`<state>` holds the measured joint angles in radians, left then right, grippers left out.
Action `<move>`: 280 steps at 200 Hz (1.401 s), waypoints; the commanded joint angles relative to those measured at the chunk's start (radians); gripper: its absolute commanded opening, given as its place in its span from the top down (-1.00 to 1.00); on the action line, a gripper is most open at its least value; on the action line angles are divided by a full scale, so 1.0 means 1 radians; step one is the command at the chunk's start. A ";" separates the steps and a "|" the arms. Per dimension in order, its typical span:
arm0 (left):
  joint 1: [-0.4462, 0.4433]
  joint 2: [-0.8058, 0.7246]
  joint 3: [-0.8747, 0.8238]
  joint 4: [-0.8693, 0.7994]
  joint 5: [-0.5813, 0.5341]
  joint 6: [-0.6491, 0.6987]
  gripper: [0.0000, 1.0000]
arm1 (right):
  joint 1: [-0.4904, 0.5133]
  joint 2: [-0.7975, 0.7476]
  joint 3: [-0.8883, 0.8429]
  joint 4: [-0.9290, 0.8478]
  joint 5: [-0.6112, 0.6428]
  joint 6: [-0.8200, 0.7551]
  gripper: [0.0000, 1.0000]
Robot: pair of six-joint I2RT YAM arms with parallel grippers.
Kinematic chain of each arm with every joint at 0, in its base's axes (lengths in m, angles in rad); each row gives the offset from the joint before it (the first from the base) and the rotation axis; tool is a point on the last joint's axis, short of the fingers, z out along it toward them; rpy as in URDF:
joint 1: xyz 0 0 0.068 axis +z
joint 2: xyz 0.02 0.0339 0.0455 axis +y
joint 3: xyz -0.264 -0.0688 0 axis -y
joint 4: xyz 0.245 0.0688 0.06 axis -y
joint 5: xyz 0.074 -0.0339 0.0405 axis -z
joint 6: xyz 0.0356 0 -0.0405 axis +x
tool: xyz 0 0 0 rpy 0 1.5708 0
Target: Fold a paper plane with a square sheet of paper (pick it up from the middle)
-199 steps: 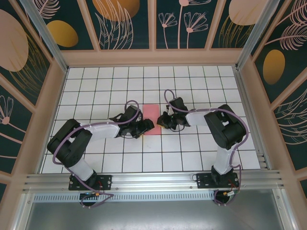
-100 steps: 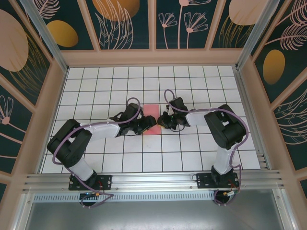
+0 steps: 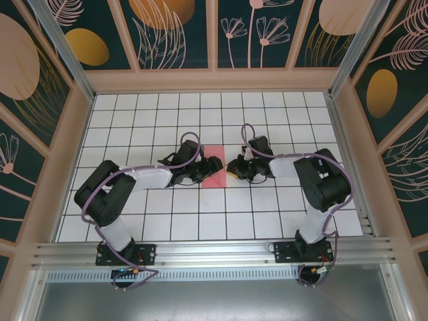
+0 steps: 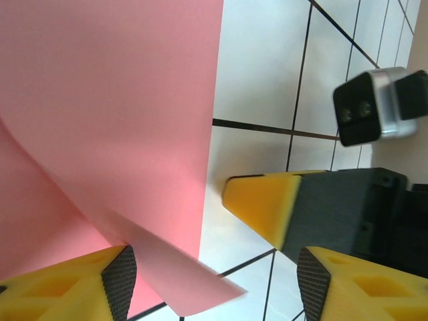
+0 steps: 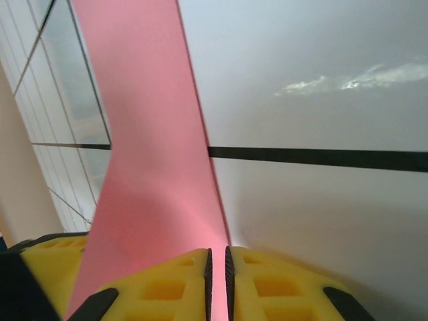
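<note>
Paper (image 3: 215, 153) lies mid-table (image 3: 134, 120), between the two grippers.

Left gripper (image 3: 215, 165) is low over the paper's middle, jaws wide apart and holding nothing. In the left wrist view one corner of the paper curls up off the tiles and sits between the left fingers (image 4: 80, 284).

Right gripper (image 3: 232, 168) is at the paper's right edge, tip just beside it. Its fingers (image 5: 167, 287) are pressed together, with a thin slit between them. The paper's edge runs down to that slit. Cannot tell whether it is pinched.
</note>
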<state>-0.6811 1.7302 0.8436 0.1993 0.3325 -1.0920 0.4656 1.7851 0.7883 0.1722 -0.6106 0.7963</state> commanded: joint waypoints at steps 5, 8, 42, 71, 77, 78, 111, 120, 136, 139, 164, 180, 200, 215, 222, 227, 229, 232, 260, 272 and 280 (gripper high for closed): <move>-0.003 0.025 0.033 0.037 -0.008 0.018 -0.37 | -0.004 -0.033 -0.014 0.035 -0.034 0.008 0.64; -0.003 0.026 0.036 0.037 -0.009 0.018 -0.37 | -0.005 -0.033 -0.016 0.035 -0.033 0.008 0.64; -0.002 0.052 0.059 0.019 -0.009 0.021 -0.39 | -0.014 -0.069 -0.038 0.025 0.003 -0.006 0.60; -0.003 0.065 0.068 0.015 -0.012 0.021 -0.39 | -0.027 -0.107 -0.075 0.052 0.007 -0.019 0.43; -0.003 0.065 0.068 0.012 -0.016 0.021 -0.39 | -0.028 -0.113 -0.080 0.059 0.004 -0.022 0.40; -0.003 0.065 0.068 0.011 -0.017 0.021 -0.39 | -0.028 -0.114 -0.081 0.059 0.002 -0.023 0.40; -0.003 0.063 0.069 -0.012 -0.042 0.023 -0.27 | -0.025 -0.104 -0.059 0.069 -0.050 -0.056 0.39; -0.003 0.063 0.069 -0.017 -0.048 0.023 -0.20 | -0.024 -0.096 -0.049 0.064 -0.056 -0.065 0.40; -0.002 0.064 0.071 -0.027 -0.057 0.024 -0.08 | -0.024 -0.086 -0.038 0.066 -0.068 -0.074 0.44; -0.003 0.065 0.071 -0.027 -0.059 0.024 -0.07 | -0.024 -0.084 -0.037 0.068 -0.072 -0.074 0.44; -0.002 0.070 0.072 -0.028 -0.066 0.022 0.03 | -0.024 -0.083 -0.035 0.081 -0.077 -0.075 0.47; -0.003 0.072 0.073 -0.028 -0.066 0.022 0.12 | -0.024 -0.085 -0.035 0.088 -0.079 -0.075 0.47; -0.002 0.077 0.075 -0.028 -0.066 0.022 0.24 | -0.022 -0.078 -0.029 0.092 -0.090 -0.080 0.47; -0.002 0.082 0.078 -0.026 -0.066 0.022 0.31 | -0.018 -0.063 -0.012 0.080 -0.096 -0.092 0.45; -0.002 0.083 0.077 -0.026 -0.064 0.021 0.35 | -0.016 -0.055 -0.004 0.078 -0.105 -0.097 0.45; -0.003 0.084 0.077 -0.026 -0.064 0.023 0.36 | -0.014 -0.051 0.000 0.078 -0.108 -0.097 0.45; -0.002 0.084 0.078 -0.026 -0.064 0.022 0.36 | -0.014 -0.049 0.002 0.078 -0.110 -0.098 0.45; -0.003 0.085 0.077 -0.026 -0.064 0.021 0.37 | -0.012 -0.044 0.003 0.078 -0.110 -0.098 0.45; -0.003 0.083 0.076 -0.028 -0.065 0.021 0.39 | -0.008 -0.011 0.035 0.058 -0.104 -0.108 0.45; -0.004 0.083 0.075 -0.029 -0.065 0.022 0.40 | -0.006 0.003 0.049 0.038 -0.100 -0.117 0.46; -0.002 0.081 0.075 -0.031 -0.066 0.023 0.40 | -0.006 0.007 0.055 0.034 -0.098 -0.120 0.46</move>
<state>-0.6811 1.7966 0.8970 0.1825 0.2783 -1.0771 0.4500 1.7630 0.8028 0.2279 -0.6941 0.7120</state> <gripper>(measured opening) 0.302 0.273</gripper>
